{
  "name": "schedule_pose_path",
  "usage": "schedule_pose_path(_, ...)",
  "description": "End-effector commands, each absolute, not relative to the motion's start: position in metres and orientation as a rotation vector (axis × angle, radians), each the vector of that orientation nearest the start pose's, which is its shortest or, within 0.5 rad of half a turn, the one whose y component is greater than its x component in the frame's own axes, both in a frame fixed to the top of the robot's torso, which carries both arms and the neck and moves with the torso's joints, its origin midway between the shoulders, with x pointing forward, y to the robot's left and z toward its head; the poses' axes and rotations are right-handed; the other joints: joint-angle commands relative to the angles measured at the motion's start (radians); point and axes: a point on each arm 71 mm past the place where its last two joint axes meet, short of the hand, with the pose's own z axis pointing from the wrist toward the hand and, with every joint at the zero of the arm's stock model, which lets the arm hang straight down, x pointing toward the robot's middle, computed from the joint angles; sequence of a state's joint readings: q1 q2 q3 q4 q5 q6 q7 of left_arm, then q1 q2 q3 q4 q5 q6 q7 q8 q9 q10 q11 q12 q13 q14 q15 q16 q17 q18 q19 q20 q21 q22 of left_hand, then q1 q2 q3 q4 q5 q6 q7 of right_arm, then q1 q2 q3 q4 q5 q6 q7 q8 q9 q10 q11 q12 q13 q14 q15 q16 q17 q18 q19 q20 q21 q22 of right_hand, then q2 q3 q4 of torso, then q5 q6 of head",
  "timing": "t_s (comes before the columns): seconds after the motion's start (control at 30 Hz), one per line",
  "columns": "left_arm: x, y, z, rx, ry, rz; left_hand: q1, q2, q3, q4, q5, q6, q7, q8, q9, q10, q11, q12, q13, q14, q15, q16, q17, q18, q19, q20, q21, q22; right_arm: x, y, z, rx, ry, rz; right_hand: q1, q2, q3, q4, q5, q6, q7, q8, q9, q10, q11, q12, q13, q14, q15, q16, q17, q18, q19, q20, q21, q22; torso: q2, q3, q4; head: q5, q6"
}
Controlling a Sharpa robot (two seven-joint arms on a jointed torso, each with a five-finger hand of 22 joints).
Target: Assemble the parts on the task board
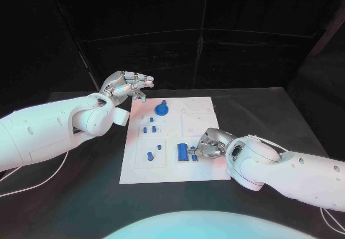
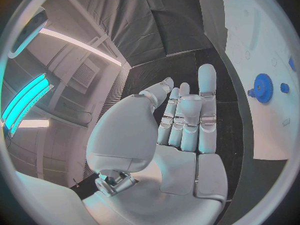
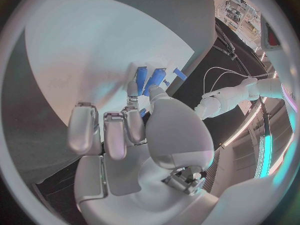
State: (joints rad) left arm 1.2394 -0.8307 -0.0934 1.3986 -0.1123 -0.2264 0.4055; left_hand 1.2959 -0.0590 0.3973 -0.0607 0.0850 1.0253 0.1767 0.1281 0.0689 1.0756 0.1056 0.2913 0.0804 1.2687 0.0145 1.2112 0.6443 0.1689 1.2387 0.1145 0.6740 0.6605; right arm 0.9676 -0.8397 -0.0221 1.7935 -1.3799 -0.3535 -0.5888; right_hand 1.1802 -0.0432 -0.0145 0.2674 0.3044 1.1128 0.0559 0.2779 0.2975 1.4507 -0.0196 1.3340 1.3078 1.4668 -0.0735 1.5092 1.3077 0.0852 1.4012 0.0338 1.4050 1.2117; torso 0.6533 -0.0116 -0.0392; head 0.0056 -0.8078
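White board (image 1: 205, 169) lies mid-tabletop, long axis running near to far. Blue blocks (image 1: 183, 152) near its near right edge lie the same way. Right hand (image 1: 208, 143) hovers above them; grip unclear. Left hand (image 1: 128, 84) hovers off the far left corner, fingers together, holding nothing.

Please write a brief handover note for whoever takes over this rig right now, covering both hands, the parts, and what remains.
Left robot hand: raised beyond the far left corner of the white rectangular task board, fingers curled, holding nothing visible.
Right robot hand: raised over the board's near right area, fingertips above the flat blue rectangular parts; whether it grips one cannot be told.
Parts: blue toothed gear sits at the far middle of the board; small blue pegs spread across the left half.
Done: cannot be judged.
Left: placing the loose parts.
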Motion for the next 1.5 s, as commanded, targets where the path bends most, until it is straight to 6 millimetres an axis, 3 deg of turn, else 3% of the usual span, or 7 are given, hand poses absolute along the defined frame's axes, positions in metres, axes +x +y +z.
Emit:
schedule_pose_path(0.03,0.510,0.235,-0.181,-0.962,1.466,-1.498,0.004,0.005,-0.004,-0.001,0.002,-0.004,0.001,0.006,0.000,-0.008,-0.003,0.004,0.001,0.000,0.002,-0.002,-0.001,0.014,0.008,0.001,-0.006,-0.002,0.388,-0.152,-0.261,0.224,2.006,0.552,-0.003,0.006,-0.006,0.000,-0.005,-0.001,0.004,-0.004,0.002,0.002,0.005,-0.003,0.035,0.077,-0.005,-0.005,0.126,-0.014,0.002,0.000,0.002,0.000,0.000,0.0004,-0.0002,-0.001,0.000)
schedule_pose_path(0.77,0.510,0.236,-0.181,-0.963,1.464,-1.496,0.004,0.005,-0.004,-0.001,0.002,-0.004,0.001,0.006,0.000,-0.008,-0.003,0.004,0.001,0.000,0.002,-0.002,-0.001,0.014,0.008,0.001,-0.006,-0.002,0.388,-0.161,-0.259,0.204,1.981,0.544,0.067,0.016,-0.031,-0.031,0.008,-0.005,0.004,-0.003,0.011,0.000,0.004,-0.008,0.034,0.076,-0.006,-0.007,0.122,-0.014,0.001,-0.001,0.000,-0.001,-0.001,-0.0001,0.0002,-0.006,0.003)
schedule_pose_path(1.0,0.510,0.236,-0.181,-0.960,1.456,-1.496,0.005,0.005,-0.004,-0.001,0.002,-0.006,0.001,0.006,-0.001,-0.010,-0.002,0.005,0.001,0.000,0.003,-0.001,0.000,0.014,0.007,0.001,-0.007,-0.002,0.392,-0.171,-0.260,0.368,1.955,0.655,0.051,-0.006,-0.084,-0.014,-0.029,-0.118,0.046,-0.065,-0.012,-0.059,0.039,-0.100,-0.044,0.064,0.021,-0.037,0.069,-0.001,-0.039,0.019,-0.042,-0.077,-0.004,-0.0009,-0.0012,-0.007,0.012)
schedule_pose_path(1.2,0.512,0.239,-0.181,-0.988,1.435,-1.501,0.001,0.001,-0.008,0.002,0.001,-0.007,0.002,0.008,-0.001,-0.011,-0.001,0.007,0.001,-0.002,0.004,-0.003,-0.006,0.013,0.007,0.001,-0.007,-0.002,0.406,-0.183,-0.259,0.571,1.890,0.936,0.098,0.022,-0.098,-0.025,-0.029,-0.156,0.064,-0.083,-0.020,-0.115,0.056,-0.175,-0.109,0.045,0.037,-0.087,-0.010,0.023,-0.100,0.037,-0.111,-0.197,-0.015,-0.0053,-0.0045,-0.012,0.032)
schedule_pose_path(1.3,0.515,0.240,-0.182,-1.013,1.412,-1.507,-0.004,-0.002,-0.012,0.004,0.000,-0.009,0.003,0.008,-0.001,-0.013,0.000,0.009,0.001,-0.007,0.005,-0.008,-0.017,0.013,0.006,0.002,-0.008,-0.003,0.418,-0.188,-0.255,0.614,1.840,1.070,0.137,0.037,-0.097,-0.050,-0.011,-0.165,0.069,-0.084,-0.022,-0.153,0.060,-0.225,-0.154,0.029,0.040,-0.130,-0.073,0.038,-0.142,0.041,-0.163,-0.280,-0.024,-0.0094,-0.0061,-0.026,0.050)
schedule_pose_path(1.4,0.518,0.240,-0.182,-1.019,1.377,-1.512,-0.021,-0.014,-0.032,0.015,0.000,-0.007,0.000,0.016,0.000,-0.014,-0.001,0.019,0.002,-0.096,0.009,-0.092,-0.173,0.012,-0.027,0.007,-0.034,-0.015,0.431,-0.192,-0.253,0.666,1.796,1.186,0.162,0.048,-0.107,-0.071,0.004,-0.177,0.074,-0.083,-0.022,-0.246,0.066,-0.354,-0.270,-0.013,0.045,-0.240,-0.221,0.067,-0.225,0.045,-0.275,-0.446,-0.036,-0.0147,-0.0038,-0.033,0.065)
schedule_pose_path(1.5,0.521,0.242,-0.183,-1.048,1.332,-1.514,-0.028,-0.019,-0.056,0.025,0.001,-0.006,-0.003,0.024,-0.001,-0.018,0.002,0.025,-0.001,-0.204,0.017,-0.189,-0.239,0.011,-0.114,0.017,-0.111,-0.056,0.446,-0.198,-0.254,0.712,1.745,1.261,0.190,0.061,-0.112,-0.088,0.001,-0.200,0.089,-0.086,-0.024,-0.431,0.081,-0.588,-0.462,-0.172,0.061,-0.572,-0.604,0.095,-0.371,0.060,-0.475,-0.681,-0.047,-0.0198,-0.0075,-0.033,0.086)
